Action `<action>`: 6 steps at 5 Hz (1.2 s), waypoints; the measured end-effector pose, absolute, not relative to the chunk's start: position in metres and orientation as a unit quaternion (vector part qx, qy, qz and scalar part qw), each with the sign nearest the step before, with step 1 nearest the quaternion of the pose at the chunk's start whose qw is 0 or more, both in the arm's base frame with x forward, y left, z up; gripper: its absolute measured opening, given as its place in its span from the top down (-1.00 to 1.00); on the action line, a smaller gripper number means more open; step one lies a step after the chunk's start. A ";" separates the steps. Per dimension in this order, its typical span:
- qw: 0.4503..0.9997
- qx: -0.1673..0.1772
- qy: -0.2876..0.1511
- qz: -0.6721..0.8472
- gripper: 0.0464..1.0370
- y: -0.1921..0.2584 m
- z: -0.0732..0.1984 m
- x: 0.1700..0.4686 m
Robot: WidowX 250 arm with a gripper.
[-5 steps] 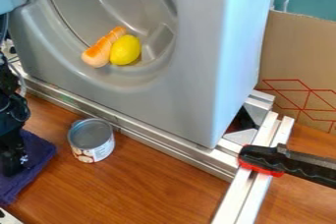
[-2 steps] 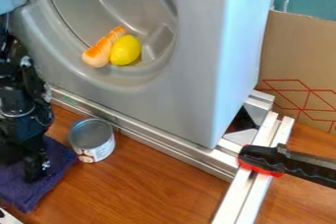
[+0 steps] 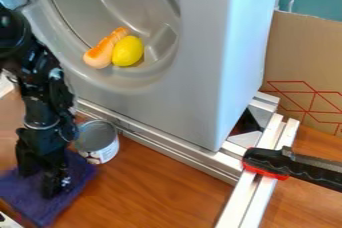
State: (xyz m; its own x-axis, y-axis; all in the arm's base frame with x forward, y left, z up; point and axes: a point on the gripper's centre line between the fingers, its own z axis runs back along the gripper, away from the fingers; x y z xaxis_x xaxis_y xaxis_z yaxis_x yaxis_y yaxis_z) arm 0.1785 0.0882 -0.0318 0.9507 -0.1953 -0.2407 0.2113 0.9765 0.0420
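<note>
Right now, the black claw (image 3: 45, 184) is standing low against a soft, rumpled purple cloth (image 3: 69, 172), which is spreading flat beneath and around its tips on the wood-grain table (image 3: 157, 187), though whether the claw is open or pinching the cloth I cannot tell. Just beside it, a round metal can (image 3: 99, 141) is showing a pale, picture-printed label (image 3: 100, 156) too small to read, while beyond it a smooth yellow lemon (image 3: 127, 51) and a glossy orange-and-cream toy (image 3: 103, 52) are lying together in the rounded opening of a grey machine (image 3: 200, 72).
</note>
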 end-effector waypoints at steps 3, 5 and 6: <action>0.993 -0.054 0.100 -0.042 -0.93 0.041 -0.029 0.182; 0.985 -0.069 0.122 -0.097 -0.93 -0.015 -0.022 0.166; 0.986 -0.064 0.121 -0.098 -0.93 -0.022 -0.021 0.166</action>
